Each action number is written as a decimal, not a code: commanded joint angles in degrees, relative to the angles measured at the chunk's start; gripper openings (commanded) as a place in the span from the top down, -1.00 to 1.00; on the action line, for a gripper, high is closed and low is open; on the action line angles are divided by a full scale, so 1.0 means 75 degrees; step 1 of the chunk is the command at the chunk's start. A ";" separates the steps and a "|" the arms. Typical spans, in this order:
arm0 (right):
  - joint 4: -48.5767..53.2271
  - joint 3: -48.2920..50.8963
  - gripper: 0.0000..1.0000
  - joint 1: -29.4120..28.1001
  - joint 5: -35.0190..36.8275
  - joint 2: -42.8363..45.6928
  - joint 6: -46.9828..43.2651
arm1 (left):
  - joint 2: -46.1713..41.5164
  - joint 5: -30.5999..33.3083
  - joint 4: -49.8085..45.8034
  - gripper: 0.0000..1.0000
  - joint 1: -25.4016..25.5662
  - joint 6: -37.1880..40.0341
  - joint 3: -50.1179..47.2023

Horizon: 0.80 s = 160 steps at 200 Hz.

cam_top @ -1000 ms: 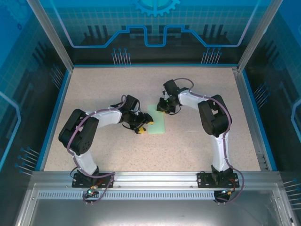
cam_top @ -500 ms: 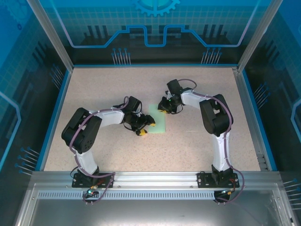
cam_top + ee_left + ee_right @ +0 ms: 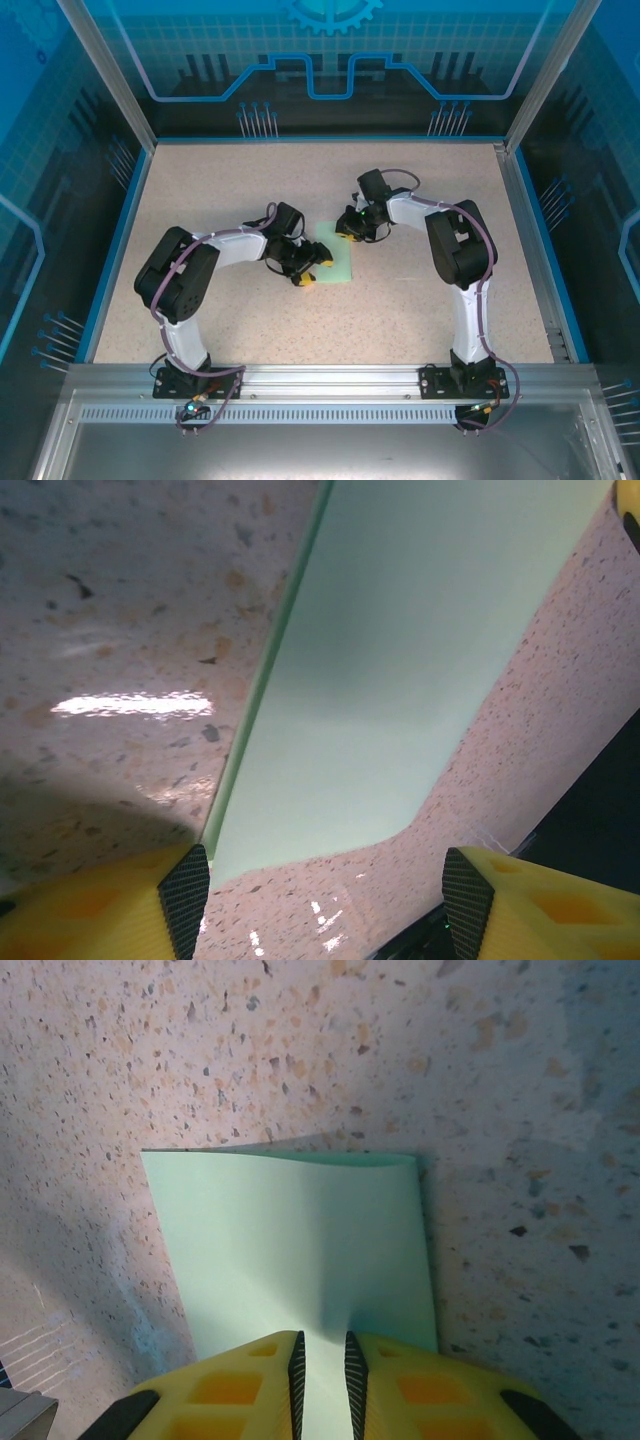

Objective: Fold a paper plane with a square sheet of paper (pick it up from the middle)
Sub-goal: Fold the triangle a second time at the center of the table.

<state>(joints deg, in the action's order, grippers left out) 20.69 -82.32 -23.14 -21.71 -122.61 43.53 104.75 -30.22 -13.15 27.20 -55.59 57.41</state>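
The square sheet of paper (image 3: 338,262) lies flat near the table's middle. It looks oblong, with a doubled edge, so perhaps one half-fold is made. No nose or wings are there yet. The left gripper (image 3: 305,270) stands open at its 9 o'clock side. The right gripper (image 3: 348,233), at 12 o'clock, has its jaws almost together over the sheet's face. I cannot tell if it pinches.

left arm (image 3: 240,247): had white shells, black joint housings, a purple cable looped alongside | right arm (image 3: 462,310): was the same white and black, with its own purple cable | base plates (image 3: 195,378): were black | jaws: were yellow with recessed pockets and black ribbed pads (image 3: 185,900)
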 commanded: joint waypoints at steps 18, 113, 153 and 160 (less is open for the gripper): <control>0.0163 0.0186 0.57 0.0037 -0.0121 -0.0223 -0.0004 | 0.0056 -0.0371 -0.0016 -0.33 0.0076 0.0075 0.0238; 0.0305 0.0140 0.57 0.0038 -0.0064 -0.0269 -0.0051 | 0.0003 -0.0910 0.0609 -0.25 0.0085 0.0018 0.0399; 0.0335 0.0126 0.58 0.0045 -0.0056 -0.0349 -0.0044 | 0.0068 -0.0963 0.0662 -0.22 0.0085 0.0099 0.0673; 0.0333 0.0130 0.58 0.0038 -0.0052 -0.0351 -0.0041 | 0.0127 -0.0976 0.0699 -0.21 0.0087 0.0098 0.0731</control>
<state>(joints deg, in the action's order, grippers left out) 20.51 -82.17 -23.09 -21.89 -122.61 43.51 104.75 -35.03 -9.08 27.35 -55.40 60.60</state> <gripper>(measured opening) 0.213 0.610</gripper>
